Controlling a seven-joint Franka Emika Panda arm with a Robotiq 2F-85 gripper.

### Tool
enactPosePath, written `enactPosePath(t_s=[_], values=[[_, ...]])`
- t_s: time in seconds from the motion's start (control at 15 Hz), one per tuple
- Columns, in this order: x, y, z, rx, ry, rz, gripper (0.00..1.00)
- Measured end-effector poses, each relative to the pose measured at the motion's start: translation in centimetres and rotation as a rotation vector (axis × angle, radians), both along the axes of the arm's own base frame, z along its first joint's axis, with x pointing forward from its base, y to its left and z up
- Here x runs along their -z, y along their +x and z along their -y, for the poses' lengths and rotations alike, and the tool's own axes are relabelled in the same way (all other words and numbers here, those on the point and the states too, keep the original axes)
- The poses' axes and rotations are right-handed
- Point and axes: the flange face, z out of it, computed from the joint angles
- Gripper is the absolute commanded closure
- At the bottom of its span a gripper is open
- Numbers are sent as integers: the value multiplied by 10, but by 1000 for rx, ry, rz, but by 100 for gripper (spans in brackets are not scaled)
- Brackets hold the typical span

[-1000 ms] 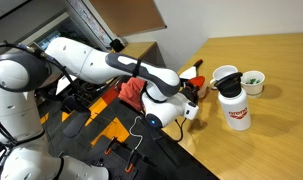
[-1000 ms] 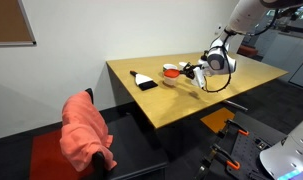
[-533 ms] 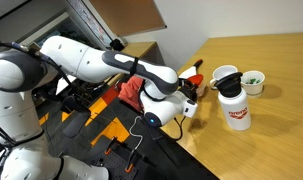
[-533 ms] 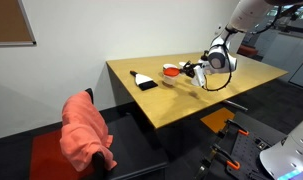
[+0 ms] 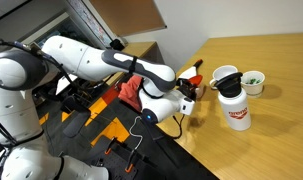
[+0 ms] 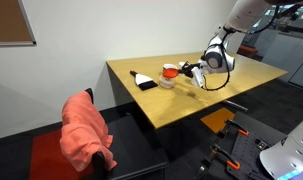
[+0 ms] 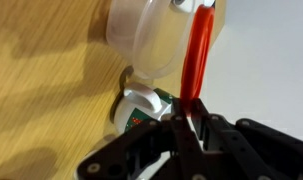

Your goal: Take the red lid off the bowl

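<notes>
In the wrist view my gripper point(image 7: 191, 118) is shut on the rim of the red lid point(image 7: 198, 55), which I see edge-on, standing up from the jaws. The pale translucent bowl point(image 7: 151, 35) lies just beside the lid on the wooden table, its top partly uncovered. In both exterior views the gripper point(image 5: 190, 88) point(image 6: 188, 72) is low over the table, with the red lid point(image 5: 196, 71) point(image 6: 169, 69) at its fingertips. The bowl point(image 6: 168, 80) shows faintly under the lid.
A white bottle with a black cap point(image 5: 233, 106), a taller white cup point(image 5: 224, 76) and a small white bowl with green contents point(image 5: 253, 82) stand close by. A white labelled container point(image 7: 141, 108) sits near the jaws. A black flat object point(image 6: 144, 82) lies on the table. An orange cloth point(image 6: 86, 130) hangs over a chair.
The gripper and wrist have shifted slightly with the red lid still in the jaws. The bowl has also moved down a little; nothing else has moved.
</notes>
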Motion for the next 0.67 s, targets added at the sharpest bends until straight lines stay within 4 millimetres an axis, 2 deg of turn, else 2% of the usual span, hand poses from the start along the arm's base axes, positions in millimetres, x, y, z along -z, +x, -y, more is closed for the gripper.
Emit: enactPosePath(t_s=[0.4,0.67], values=[[-4,5,-13,-17,-46,2,96],[-16,-17,-16,-83,-16,-27,96]])
